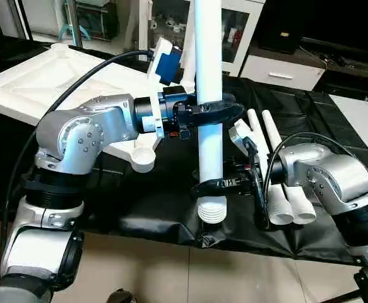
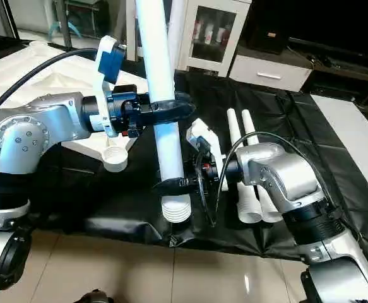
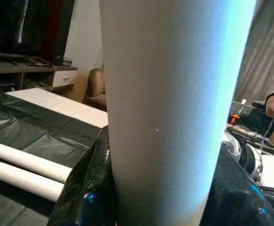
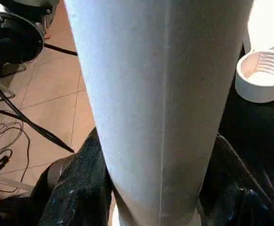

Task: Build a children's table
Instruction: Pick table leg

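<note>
We take the upright white leg (image 1: 209, 95) as our landmark. It stands nearly vertical over the near part of the black-covered worktop (image 1: 310, 113), with its ribbed threaded end (image 1: 212, 209) lowest, close to the worktop's front edge.

Our left end effector (image 1: 215, 112) is clamped around the leg about midway up its visible length, its black fingers (image 3: 87, 188) wrapping both sides of the tube. Our right end effector (image 1: 225, 184) is closed around the same leg lower down, just above the ribbed end, with its fingers (image 4: 75, 188) pressed against the tube on either side. So both end effectors grip the one leg, the left above the right.

To the left of the leg, the white tabletop (image 1: 38, 76) lies upside down on the worktop, and its nearest round corner socket (image 1: 143, 158) sits beside the leg at about the height of the lower grip, apart from it. Dark worktop shows between the socket and the leg's ribbed end.

To the right of the leg, two more legs (image 2: 250, 183) lie side by side on the worktop, their open ends toward the front edge, partly behind our right forearm.

Below the leg's end, beyond the worktop's front edge, lies tiled floor (image 1: 171, 271).
</note>
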You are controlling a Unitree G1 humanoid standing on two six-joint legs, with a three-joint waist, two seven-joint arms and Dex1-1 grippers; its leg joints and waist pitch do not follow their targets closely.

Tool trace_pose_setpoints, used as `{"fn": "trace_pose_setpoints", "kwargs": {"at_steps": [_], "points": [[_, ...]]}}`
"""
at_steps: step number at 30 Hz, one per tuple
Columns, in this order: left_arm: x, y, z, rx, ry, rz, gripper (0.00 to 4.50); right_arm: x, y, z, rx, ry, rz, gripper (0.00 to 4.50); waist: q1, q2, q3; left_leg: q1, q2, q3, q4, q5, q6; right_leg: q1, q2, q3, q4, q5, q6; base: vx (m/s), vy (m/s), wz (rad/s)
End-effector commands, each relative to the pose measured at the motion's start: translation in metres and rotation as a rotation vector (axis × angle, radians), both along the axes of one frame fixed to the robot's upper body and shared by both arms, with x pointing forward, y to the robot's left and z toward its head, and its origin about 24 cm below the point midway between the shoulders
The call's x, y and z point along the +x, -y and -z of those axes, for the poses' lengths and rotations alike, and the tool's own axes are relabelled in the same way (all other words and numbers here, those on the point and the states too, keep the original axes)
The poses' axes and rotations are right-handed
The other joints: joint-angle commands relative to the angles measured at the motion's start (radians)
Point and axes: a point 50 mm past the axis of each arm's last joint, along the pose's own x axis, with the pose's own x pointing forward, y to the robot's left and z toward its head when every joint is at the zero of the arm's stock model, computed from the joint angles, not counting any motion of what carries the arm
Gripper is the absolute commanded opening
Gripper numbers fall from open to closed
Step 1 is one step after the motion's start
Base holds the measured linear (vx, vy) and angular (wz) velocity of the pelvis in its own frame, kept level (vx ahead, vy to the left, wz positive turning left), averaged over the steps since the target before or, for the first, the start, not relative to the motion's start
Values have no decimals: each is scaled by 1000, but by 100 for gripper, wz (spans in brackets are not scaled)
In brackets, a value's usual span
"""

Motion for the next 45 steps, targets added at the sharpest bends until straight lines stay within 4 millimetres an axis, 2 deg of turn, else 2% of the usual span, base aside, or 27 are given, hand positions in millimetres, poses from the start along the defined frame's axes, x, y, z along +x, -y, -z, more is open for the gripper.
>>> {"fn": "trace_pose_setpoints", "kwargs": {"at_steps": [1,4,6,9,17,18,19,20,21,22,23,25,26,27,28,29,32,33,35,36,37,39,41,42,43,44,45], "points": [[-3,4,-7,1,50,22,175,-2,5,4,-31,-20,7,192,1,21,-77,12,13,2,-71,-279,-68,53,-42,31,-64,-299,-164,0,0,0],[-1,3,-7,15,66,-11,175,-2,5,4,-27,-13,15,191,1,21,-77,12,13,2,-71,-272,-66,54,-42,31,-63,-287,-167,0,0,0],[1,0,-7,31,63,-38,231,0,6,3,-21,-5,25,191,1,20,-77,12,13,3,-71,-271,-67,54,-42,31,-62,-286,-166,0,0,0],[-2,-5,-5,25,18,-30,248,3,6,-1,7,18,68,190,-1,19,-77,13,13,3,-70,-276,-69,53,-41,31,-61,-290,-166,0,0,0],[-3,-19,3,5,-15,-73,325,8,9,-10,81,52,162,187,2,33,-77,16,12,1,-72,-292,-77,50,-41,31,-61,-278,-175,0,0,0],[-1,-24,4,12,7,-113,325,12,11,-11,86,73,209,187,2,30,-78,16,12,2,-72,-296,-77,52,-40,30,-62,-282,-172,0,0,0],[-1,-25,5,16,16,-125,346,13,12,-11,86,79,222,187,3,36,-78,16,12,0,-73,-297,-78,51,-42,31,-62,-282,-171,0,0,0],[-1,-26,5,17,22,-131,346,14,12,-11,86,82,230,187,1,32,-78,16,11,1,-74,-306,-79,52,-41,30,-65,-295,-164,0,0,0],[0,-29,5,9,38,-155,356,17,14,-12,89,95,268,187,2,38,-78,17,12,-1,-74,-307,-81,52,-42,30,-63,-294,-164,0,0,0],[0,-29,5,9,38,-155,361,17,14,-12,89,95,268,187,-1,35,-77,15,12,-1,-75,-315,-84,52,-42,29,-65,-298,-163,0,0,0],[1,-43,10,-40,65,-290,362,29,21,-10,62,169,445,187,1,45,-78,15,15,-4,-75,-312,-91,51,-46,30,-61,-286,-166,0,0,0],[3,-55,16,-68,68,-419,362,33,24,-8,57,212,558,187,-6,41,-76,13,14,-2,-76,-319,-103,50,-43,29,-65,-284,-166,0,0,0],[5,-65,26,-67,92,-578,362,35,26,-5,55,257,664,187,-6,48,-79,16,9,-1,-74,-321,-99,52,-41,29,-64,-301,-156,0,0,0],[5,-73,35,-59,102,-698,362,34,26,-3,63,289,747,187,-6,49,-78,14,15,-3,-77,-314,-98,52,-45,31,-68,-291,-150,0,0,0],[5,-73,35,-58,102,-702,362,34,26,-3,64,289,750,187,-9,48,-77,15,14,-3,-78,-320,-96,50,-42,30,-72,-300,-135,0,0,0],[5,-81,44,-46,118,-839,362,33,25,-3,98,336,824,187,-9,49,-82,16,12,-3,-77,-318,-89,51,-39,29,-70,-301,-124,0,0,0],[0,-88,63,43,160,-1015,362,28,24,-3,133,443,918,187,-14,51,-80,17,13,-4,-81,-344,-81,47,-38,30,-77,-332,-98,0,0,0],[-2,-93,77,153,211,-1144,362,21,24,0,153,429,974,187,-11,42,-79,16,15,-4,-82,-332,-72,47,-35,31,-76,-322,-84,0,0,0],[-6,-98,94,233,240,-1259,362,14,22,7,210,356,1063,187,-18,48,-75,13,14,-6,-88,-341,-58,45,-34,33,-80,-336,-60,0,0,0],[-8,-100,98,238,232,-1290,362,12,22,9,224,337,1091,187,-21,61,-77,19,14,-7,-88,-376,-67,41,-33,32,-85,-352,-61,0,0,0],[-8,-100,100,243,262,-1329,362,8,20,14,215,326,1106,187,-19,66,-77,21,12,-10,-87,-389,-69,39,-33,31,-84,-357,-63,0,0,0],[-8,-97,101,230,253,-1351,362,5,18,20,176,355,1089,187,-16,61,-71,25,11,-9,-88,-443,-68,32,-31,31,-94,-392,-61,0,0,0],[-7,-92,104,235,237,-1347,362,0,14,30,138,362,1073,187,-16,53,-69,22,9,-10,-88,-456,-60,33,-34,29,-97,-443,-48,0,0,0],[-7,-92,104,235,237,-1347,362,0,14,30,138,362,1073,187,-20,53,-68,15,7,-13,-89,-458,-57,37,-36,28,-99,-470,-38,0,0,0],[-7,-90,103,239,257,-1338,362,0,13,32,142,354,1091,187,-23,38,-68,12,7,-12,-89,-451,-52,38,-36,27,-103,-489,-29,0,0,0],[-10,-89,103,251,307,-1343,362,-3,11,35,139,355,1099,187,-19,79,-68,19,7,-17,-88,-460,-59,30,-40,29,-101,-503,-28,0,0,0],[-11,-89,103,259,324,-1342,362,-4,11,35,139,355,1101,187,-27,66,-66,19,8,-13,-88,-468,-54,27,-38,29,-113,-504,-22,0,0,0]]}}
